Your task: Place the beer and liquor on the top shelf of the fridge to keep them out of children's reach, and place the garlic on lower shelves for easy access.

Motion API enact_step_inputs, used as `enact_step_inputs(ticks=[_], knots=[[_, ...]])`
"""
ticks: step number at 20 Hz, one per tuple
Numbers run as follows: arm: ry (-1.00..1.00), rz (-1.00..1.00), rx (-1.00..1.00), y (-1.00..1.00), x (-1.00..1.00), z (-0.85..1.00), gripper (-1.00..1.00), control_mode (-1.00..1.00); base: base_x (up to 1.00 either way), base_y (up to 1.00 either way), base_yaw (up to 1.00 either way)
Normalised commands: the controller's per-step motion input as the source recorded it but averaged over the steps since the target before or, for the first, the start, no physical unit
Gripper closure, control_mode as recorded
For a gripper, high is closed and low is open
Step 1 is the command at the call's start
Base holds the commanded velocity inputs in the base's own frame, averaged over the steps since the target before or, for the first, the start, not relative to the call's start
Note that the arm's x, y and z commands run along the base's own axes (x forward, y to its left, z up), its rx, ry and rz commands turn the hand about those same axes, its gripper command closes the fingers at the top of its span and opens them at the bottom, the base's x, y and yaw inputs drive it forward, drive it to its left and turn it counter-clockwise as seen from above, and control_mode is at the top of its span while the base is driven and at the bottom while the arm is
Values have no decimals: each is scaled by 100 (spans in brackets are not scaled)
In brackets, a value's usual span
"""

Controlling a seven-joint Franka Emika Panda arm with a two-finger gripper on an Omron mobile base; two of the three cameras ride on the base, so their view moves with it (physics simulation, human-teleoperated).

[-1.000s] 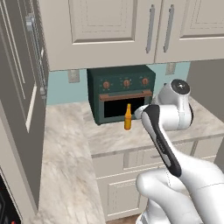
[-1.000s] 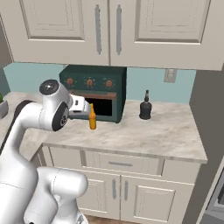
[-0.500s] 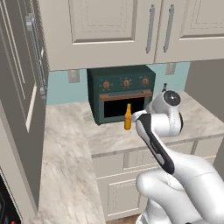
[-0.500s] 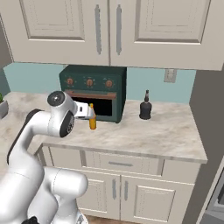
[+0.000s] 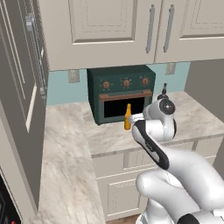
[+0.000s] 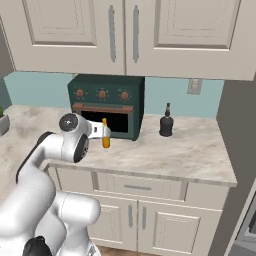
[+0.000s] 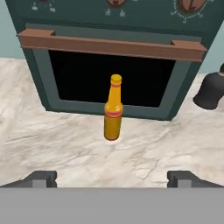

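Observation:
The beer (image 7: 113, 109), a slim orange bottle, stands upright on the marble counter in front of the oven door. My gripper (image 7: 112, 178) is open and empty, a short way in front of the bottle, with its fingertips (image 7: 42, 177) set wide to either side of it. From the base views the gripper (image 5: 133, 118) (image 6: 101, 132) sits close beside the beer (image 5: 127, 117) (image 6: 105, 135). The liquor (image 6: 166, 122) (image 7: 212, 89), a squat black bottle, stands to the right of the oven. A cabinet hangs at the far left. The fridge's top shelf and the garlic are out of view.
A dark green countertop oven (image 6: 107, 102) with a brown handle stands against the teal wall behind the beer. Cream wall cabinets (image 6: 125, 35) hang above it. The counter (image 5: 65, 148) turns a corner at the left. A wall outlet (image 6: 193, 86) sits above the liquor.
My hand has come down and swung closer to the beer, level with the bottle. The jaws have stayed wide open. Both bottles have stayed put.

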Motion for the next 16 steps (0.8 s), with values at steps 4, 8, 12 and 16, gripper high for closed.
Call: enact_step_inputs(ticks=[4, 8, 12, 16], knots=[[0, -4, 3, 0, 25, 0, -100, -100, 0, 0, 0], [8, -2, 1, 0, 21, 0, -100, -100, 0, 0, 0], [12, 0, 0, 1, 31, 0, -100, -100, 0, 0, 0], [11, 0, 0, 5, 36, 0, -100, -100, 0, 0, 0]])
